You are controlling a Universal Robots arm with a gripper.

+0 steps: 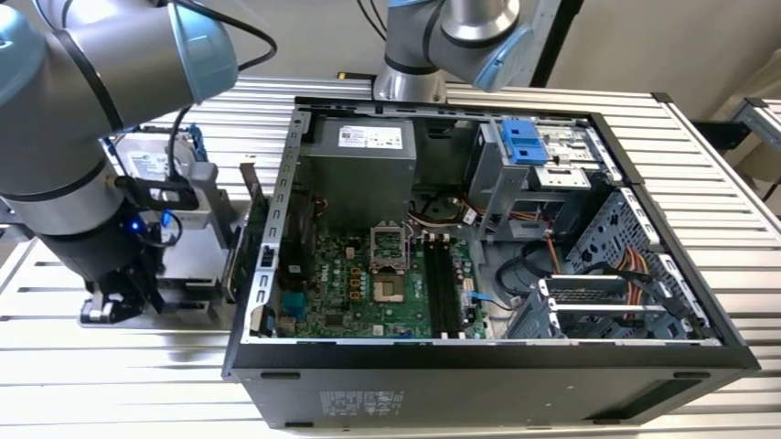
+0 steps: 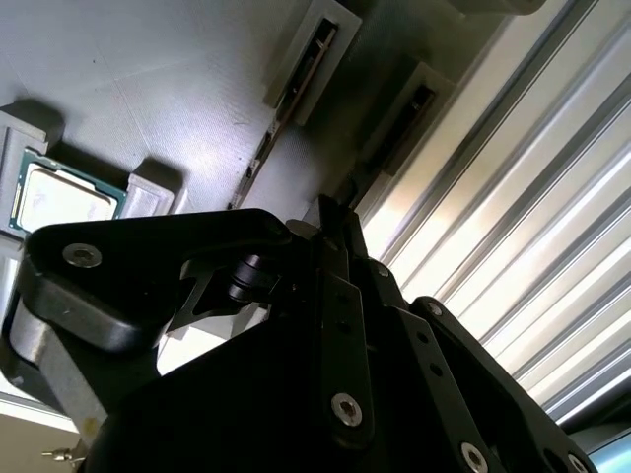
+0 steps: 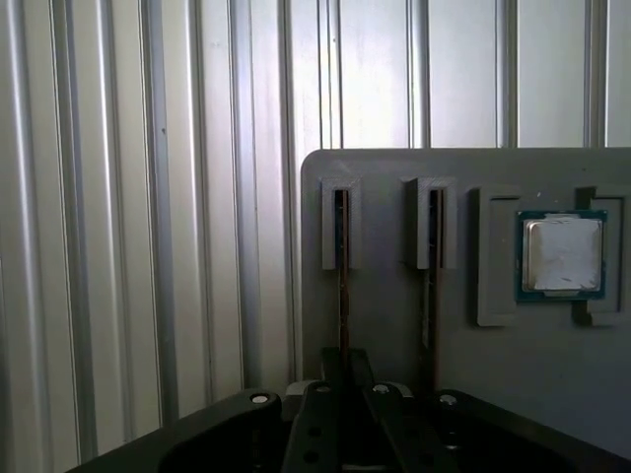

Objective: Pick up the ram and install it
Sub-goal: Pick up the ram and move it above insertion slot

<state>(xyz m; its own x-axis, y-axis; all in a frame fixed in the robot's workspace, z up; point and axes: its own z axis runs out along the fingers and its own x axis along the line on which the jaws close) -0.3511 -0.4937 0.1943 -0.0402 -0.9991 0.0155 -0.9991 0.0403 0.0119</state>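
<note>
Bright, even light covers your bench (image 1: 732,165) in the exterior view; in the second wrist view its ribs glare white beside the shadowed tray (image 2: 148,89).

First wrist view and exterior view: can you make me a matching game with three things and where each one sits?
Things:
1 ram stick
2 CPU chip
3 motherboard

Places:
A inside the open computer case
B flat in a square pocket of the gray tray
C on edge in a narrow tray slot

Pairs: 1-C, 2-B, 3-A
</note>
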